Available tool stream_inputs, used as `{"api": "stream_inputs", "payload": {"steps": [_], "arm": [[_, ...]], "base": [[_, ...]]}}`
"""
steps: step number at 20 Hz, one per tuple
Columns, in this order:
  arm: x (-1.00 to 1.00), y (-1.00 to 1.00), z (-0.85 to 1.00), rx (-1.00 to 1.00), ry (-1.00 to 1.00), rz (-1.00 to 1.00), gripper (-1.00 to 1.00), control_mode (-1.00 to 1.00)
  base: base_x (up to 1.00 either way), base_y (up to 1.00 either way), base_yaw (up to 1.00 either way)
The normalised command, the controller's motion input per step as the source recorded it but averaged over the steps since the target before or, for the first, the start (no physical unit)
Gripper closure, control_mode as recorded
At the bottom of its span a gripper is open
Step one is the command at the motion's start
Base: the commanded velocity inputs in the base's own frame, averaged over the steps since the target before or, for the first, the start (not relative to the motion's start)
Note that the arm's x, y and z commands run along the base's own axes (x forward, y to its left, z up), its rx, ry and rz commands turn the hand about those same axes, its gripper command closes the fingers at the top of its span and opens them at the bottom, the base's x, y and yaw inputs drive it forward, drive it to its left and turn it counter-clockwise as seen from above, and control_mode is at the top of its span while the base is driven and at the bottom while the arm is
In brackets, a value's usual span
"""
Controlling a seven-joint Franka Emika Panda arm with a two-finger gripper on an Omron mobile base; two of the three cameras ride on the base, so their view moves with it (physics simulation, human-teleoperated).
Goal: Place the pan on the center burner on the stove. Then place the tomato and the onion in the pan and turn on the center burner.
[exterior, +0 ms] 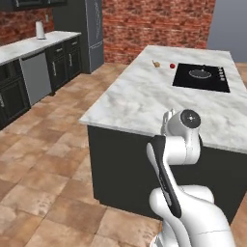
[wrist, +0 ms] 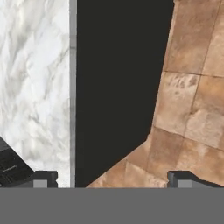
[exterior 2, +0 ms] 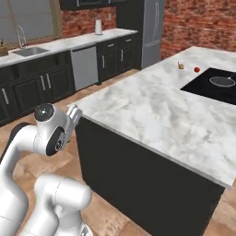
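Note:
The stove [exterior: 212, 83] [exterior 2: 203, 90] is a black cooktop set in the far end of the marble island. A round metal-rimmed pan [exterior: 199, 73] [exterior 2: 222, 81] rests around its middle, so the center burner cannot be told apart from it at this distance. Left of the stove lie the red tomato [exterior: 172, 65] [exterior 2: 197, 70] and the tan onion [exterior: 156, 63] [exterior 2: 181, 66]. My gripper [wrist: 111, 179] hangs open and empty at the island's near corner, far from all of them. My hand [exterior: 167, 121] [exterior 2: 73, 114] points down past the counter edge.
The marble island top [exterior: 140, 96] [wrist: 35, 87] has a dark side panel [wrist: 113, 87] dropping to the tiled floor [wrist: 188, 109]. Silver knobs [exterior: 222, 73] line the stove's right side. A wall counter with dishwasher [exterior: 36, 77], sink [exterior 2: 30, 51] and fridge [exterior: 95, 29] runs along the left.

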Motion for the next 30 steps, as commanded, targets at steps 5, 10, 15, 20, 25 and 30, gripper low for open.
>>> {"api": "stream_inputs", "payload": {"steps": [5, 10, 15, 20, 25, 30], "arm": [[0.00, 0.00, 0.00, 0.00, 0.00, 0.00, -1.00, 1.00], [0.00, 0.00, 0.00, 0.00, 0.00, 0.00, -1.00, 1.00], [0.00, 0.00, 0.00, 0.00, 0.00, 0.00, -1.00, 1.00], [0.00, 0.00, 0.00, 0.00, 0.00, 0.00, -1.00, 1.00], [0.00, 0.00, 0.00, 0.00, 0.00, 0.00, -1.00, 1.00], [0.00, 0.00, 0.00, 0.00, 0.00, 0.00, -1.00, 1.00]], "base": [[0.07, 0.85, -0.28], [0.09, 0.88, -0.28], [0.10, 0.89, -0.28], [0.10, 0.86, -0.28], [0.10, 0.83, -0.29], [0.17, 0.89, -0.32]]}}
